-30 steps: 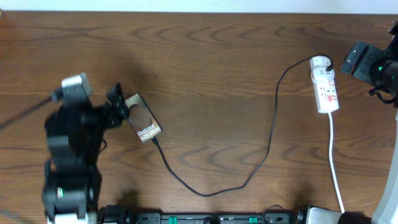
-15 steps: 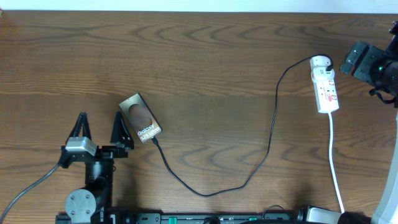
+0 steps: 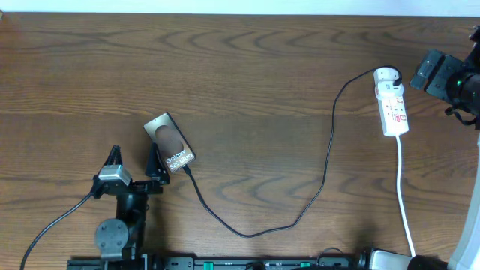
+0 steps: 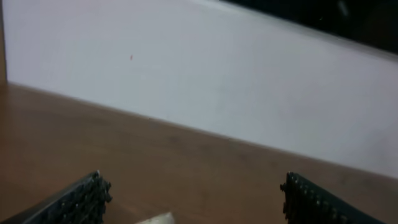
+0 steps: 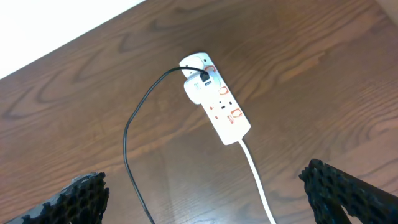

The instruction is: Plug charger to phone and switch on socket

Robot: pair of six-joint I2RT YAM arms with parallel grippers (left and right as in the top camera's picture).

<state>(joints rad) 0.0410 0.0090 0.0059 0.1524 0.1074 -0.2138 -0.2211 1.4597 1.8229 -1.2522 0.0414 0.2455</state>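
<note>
The phone (image 3: 169,142) lies flat and slanted on the wooden table, left of centre. The charger (image 3: 327,161), a thin black cable, meets the phone's lower end with its plug tip (image 3: 187,170). From there it loops across the table to the socket (image 3: 391,101) at the right. My left gripper (image 3: 135,160) is open just left of the phone's lower end, holding nothing. Its wrist view shows its open fingertips (image 4: 81,199), wood and a white wall. My right gripper (image 5: 205,186) hangs open above the socket (image 5: 214,102) and the charger (image 5: 132,134), empty.
The socket's white cord (image 3: 405,202) runs to the front edge at the right; it also shows as a white cord (image 5: 258,180) in the right wrist view. A black rail (image 3: 247,264) lines the front edge. The left arm's thick cable (image 3: 52,225) trails at the front left.
My left arm has drawn back from the phone toward the front edge and is still moving beside the phone's lower end. Phone, charger, socket and right arm have not moved.
</note>
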